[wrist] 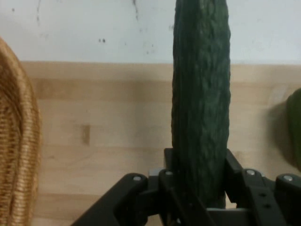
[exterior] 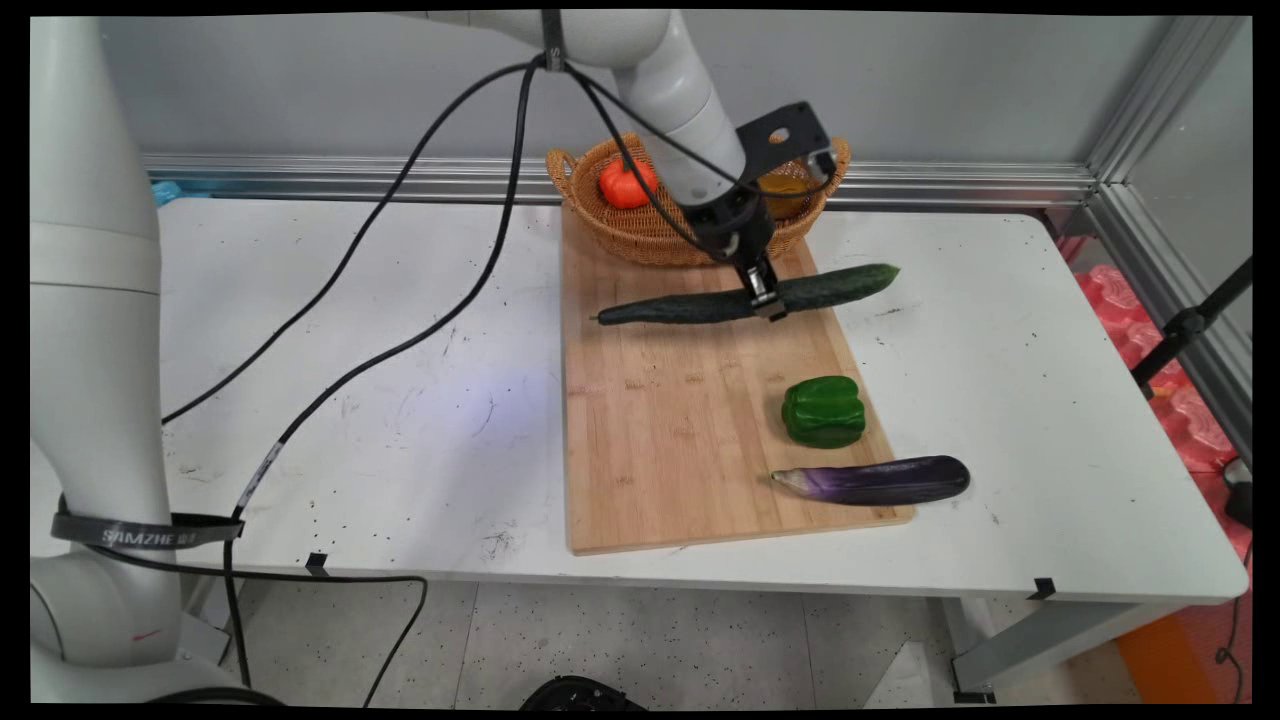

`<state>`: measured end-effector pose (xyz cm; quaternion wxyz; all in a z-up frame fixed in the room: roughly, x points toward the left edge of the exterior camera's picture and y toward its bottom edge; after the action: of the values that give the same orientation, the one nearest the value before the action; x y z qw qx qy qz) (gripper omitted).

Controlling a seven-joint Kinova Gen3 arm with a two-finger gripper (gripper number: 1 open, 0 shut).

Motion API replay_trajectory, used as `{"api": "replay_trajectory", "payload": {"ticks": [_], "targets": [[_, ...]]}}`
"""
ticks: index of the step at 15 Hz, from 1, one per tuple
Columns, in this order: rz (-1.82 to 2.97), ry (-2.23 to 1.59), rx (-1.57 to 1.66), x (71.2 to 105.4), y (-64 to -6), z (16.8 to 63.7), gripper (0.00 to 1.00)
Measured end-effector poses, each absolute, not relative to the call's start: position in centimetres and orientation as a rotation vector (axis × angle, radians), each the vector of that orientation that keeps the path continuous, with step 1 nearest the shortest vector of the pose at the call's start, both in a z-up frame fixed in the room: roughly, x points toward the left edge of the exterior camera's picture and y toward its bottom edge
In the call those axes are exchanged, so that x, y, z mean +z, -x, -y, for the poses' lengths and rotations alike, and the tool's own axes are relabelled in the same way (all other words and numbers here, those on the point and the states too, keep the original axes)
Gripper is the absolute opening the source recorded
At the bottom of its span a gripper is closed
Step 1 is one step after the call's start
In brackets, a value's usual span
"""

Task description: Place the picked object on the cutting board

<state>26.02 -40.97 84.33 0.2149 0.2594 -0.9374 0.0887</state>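
Note:
A long dark green cucumber (exterior: pixel 700 304) (wrist: pixel 201 94) is held above the far end of the wooden cutting board (exterior: pixel 670 420). My gripper (exterior: pixel 762 297) (wrist: pixel 200 160) is shut on the cucumber a little right of its middle, fingers pressed against both sides. In the hand view the cucumber runs straight up from between the fingers, over the board (wrist: pixel 103 122) and the white table (wrist: pixel 94 28). The wicker basket (exterior: pixel 640 225) (wrist: pixel 19 141) stands just behind the gripper.
The basket holds an orange-red fruit (exterior: pixel 626 183) and something brownish (exterior: pixel 785 190). A green bell pepper (exterior: pixel 823 411) (wrist: pixel 295 127) and a purple eggplant (exterior: pixel 875 480) lie at the board's near right. Black cables (exterior: pixel 400 260) hang over the table's left half.

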Motion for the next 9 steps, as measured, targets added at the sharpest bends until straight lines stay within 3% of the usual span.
{"api": "replay_trajectory", "payload": {"ticks": [9], "targets": [[2.605,-0.749,0.233,81.3,-26.8,40.1,0.0]]}}
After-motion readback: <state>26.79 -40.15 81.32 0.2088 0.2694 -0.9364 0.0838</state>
